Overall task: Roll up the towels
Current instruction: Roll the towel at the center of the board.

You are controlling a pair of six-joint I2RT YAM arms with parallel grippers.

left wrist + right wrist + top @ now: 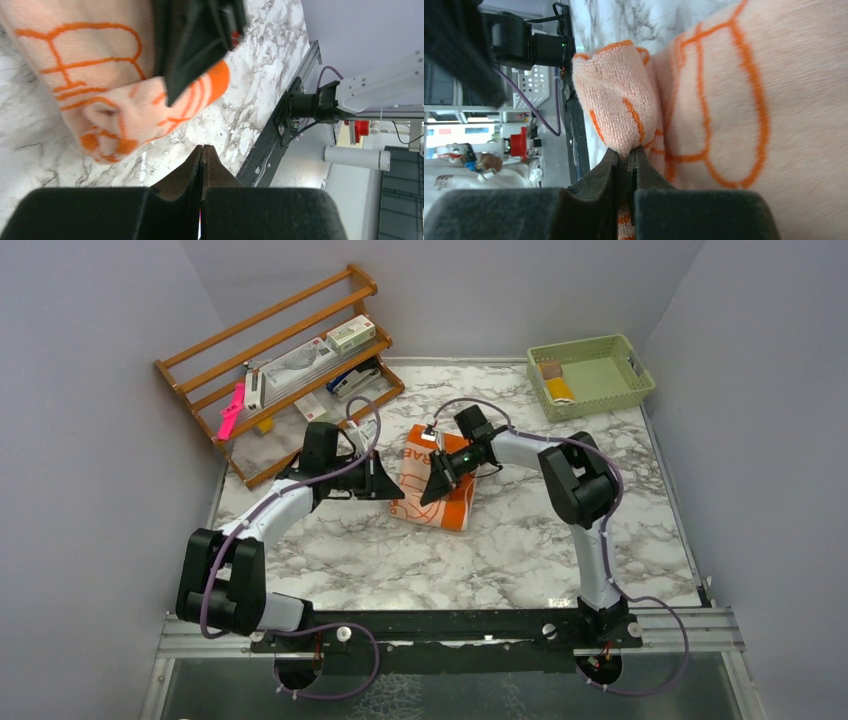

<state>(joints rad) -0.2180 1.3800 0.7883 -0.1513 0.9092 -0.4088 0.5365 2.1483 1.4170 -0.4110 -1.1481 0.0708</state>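
Basket point(612, 375) (far right): yellow towel point(558, 390) inside | left fingers point(182, 177) clenched empty | right fingers point(651, 177) pinching orange towel point(619, 100)

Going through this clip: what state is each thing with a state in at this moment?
Orange-and-peach towel: on the table, one edge pinched up into a fold, not fully rolled.
Right gripper: shut on that fold.
Left gripper: shut, empty, beside the towel.
Yellow towel: appears rolled, lying in the green basket.
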